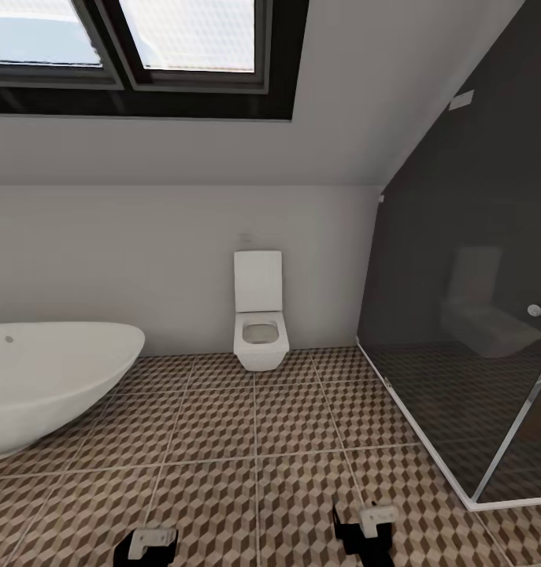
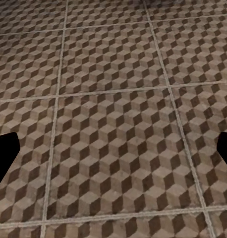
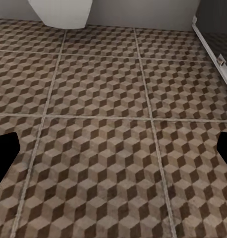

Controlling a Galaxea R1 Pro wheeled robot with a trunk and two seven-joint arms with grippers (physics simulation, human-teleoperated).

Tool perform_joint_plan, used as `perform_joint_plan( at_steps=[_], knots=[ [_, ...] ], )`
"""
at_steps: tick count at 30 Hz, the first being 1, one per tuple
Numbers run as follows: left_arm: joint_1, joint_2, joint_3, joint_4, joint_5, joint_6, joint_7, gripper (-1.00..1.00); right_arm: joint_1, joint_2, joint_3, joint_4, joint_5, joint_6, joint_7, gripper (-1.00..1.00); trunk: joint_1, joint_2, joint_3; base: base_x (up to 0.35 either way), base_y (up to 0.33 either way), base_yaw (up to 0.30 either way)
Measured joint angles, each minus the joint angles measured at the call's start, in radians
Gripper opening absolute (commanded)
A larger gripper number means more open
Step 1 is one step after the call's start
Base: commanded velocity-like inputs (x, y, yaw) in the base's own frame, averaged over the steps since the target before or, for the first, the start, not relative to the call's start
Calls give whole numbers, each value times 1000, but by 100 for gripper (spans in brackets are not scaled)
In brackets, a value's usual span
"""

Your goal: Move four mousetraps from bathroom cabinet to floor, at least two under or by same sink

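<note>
The robot stands in the bathroom, facing a white wall under a sloped ceiling with a dark-framed skylight [image 1: 144, 55] at 11 o'clock. A white wall-hung toilet [image 1: 260, 319] sits at 12 o'clock against the far wall, a white freestanding bathtub [image 1: 50, 378] curves in at 9 o'clock, and a dark glass shower enclosure [image 1: 467, 339] with a white base rail fills the 3 o'clock side.

The bathroom floor [image 1: 254, 449], tiled in a brown, tan and white cube pattern, spreads bare between these fixtures; no mousetrap lies on any tile in view, and neither the cabinet nor a sink appears in front of the robot.

The left gripper [image 1: 146, 546] shows at 7 o'clock and the right gripper [image 1: 364, 529] at 5 o'clock, both low over the tiles. In each wrist view the dark fingertips [image 2: 4, 156] sit at opposite edges with only patterned floor between them, so both grippers are spread wide and carry nothing. The right wrist view also catches the base of the toilet [image 3: 61, 12] and the shower rail [image 3: 212, 49].

Judging from this, the task looks barely begun: nothing is placed on the floor here, nothing is in hand, and the robot probably needs to turn toward the cabinet to fetch the four traps.
</note>
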Motion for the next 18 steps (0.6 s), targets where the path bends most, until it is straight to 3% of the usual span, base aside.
perform_joint_plan(
  at_steps=[6,18],
  knots=[
    [0,2,1,12,0,-27,0,100,0,4,0,60,0,-64,-1,100,0,0,0,0,0,0],
    [0,2,4,53,0,-36,0,100,0,8,-1,82,0,-82,-3,100,0,0,0,0,0,0]
  ],
)
